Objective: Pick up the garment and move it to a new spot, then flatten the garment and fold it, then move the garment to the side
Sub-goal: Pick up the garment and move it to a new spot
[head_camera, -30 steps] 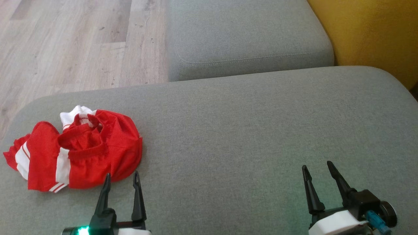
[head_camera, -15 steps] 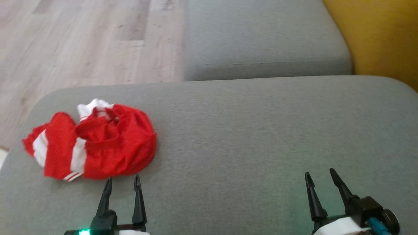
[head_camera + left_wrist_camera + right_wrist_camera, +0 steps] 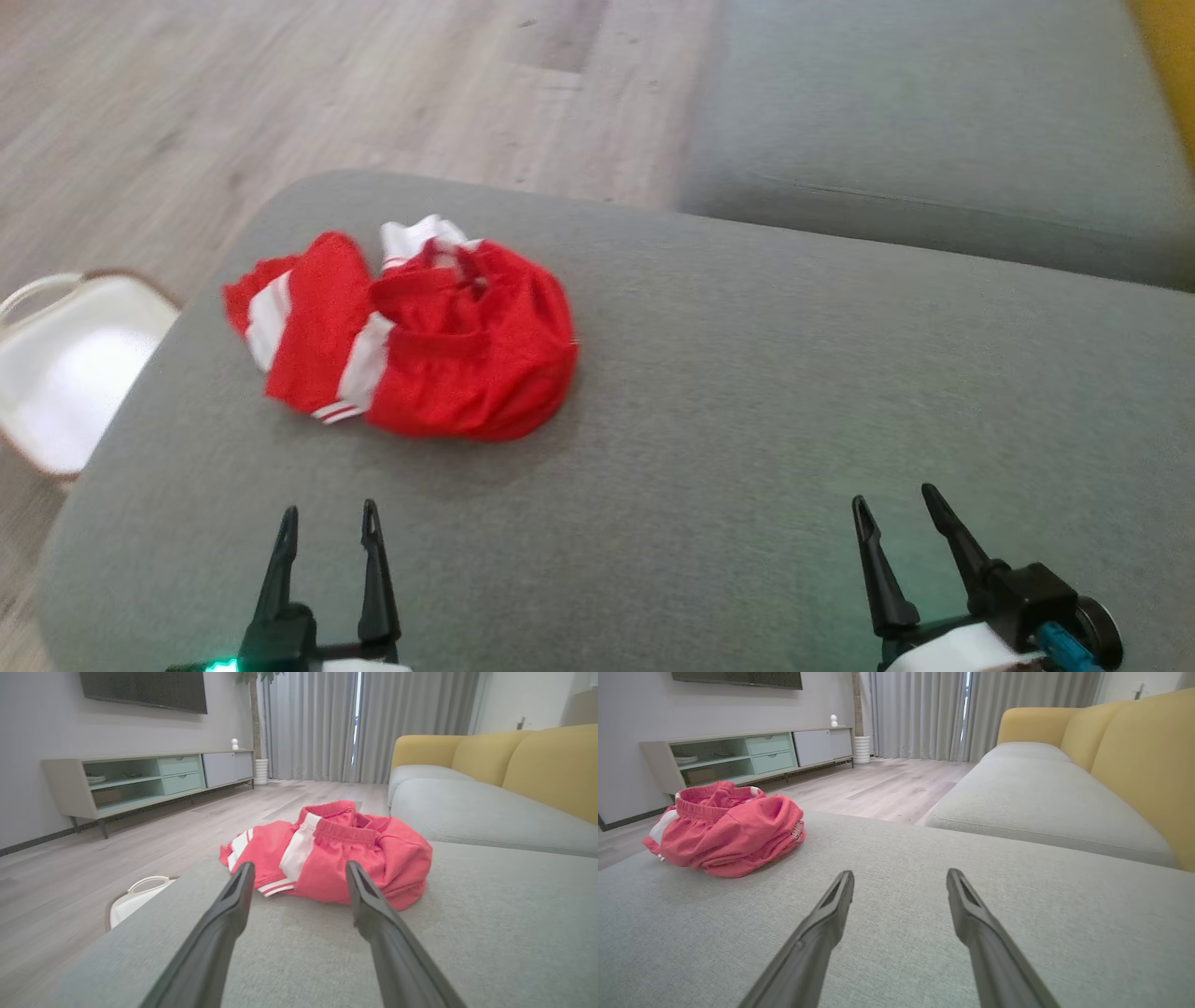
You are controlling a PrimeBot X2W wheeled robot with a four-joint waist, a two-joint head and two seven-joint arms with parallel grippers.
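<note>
Change: the head camera has swung left since a second ago. The shorts [image 3: 411, 341] lie in the same heap on the cushion but show nearer the middle of the view, and a white basket [image 3: 65, 373] has come in at the left edge.
Head view, shorts: red with white side stripes, crumpled, on the left part of the grey seat cushion [image 3: 747, 420], near its far edge.
Head view, left gripper [image 3: 330, 509]: low in the view, fingers apart, nothing between them, short of the shorts.
Head view, right gripper [image 3: 892, 496]: lower right, fingers apart and empty, above bare cushion, well apart from the shorts.
Head view, surroundings: wooden floor [image 3: 280, 93] beyond the cushion; second grey cushion [image 3: 934, 140] at upper right.
Left wrist view: the shorts lie straight ahead, beyond the fingertips and not touched, waistband up; the basket stands on the floor to the left; media cabinet [image 3: 140, 779] on the far wall; yellow backrest [image 3: 551, 765] at right.
Right wrist view: both fingers spread over bare cushion; the shorts lie off to the left.
</note>
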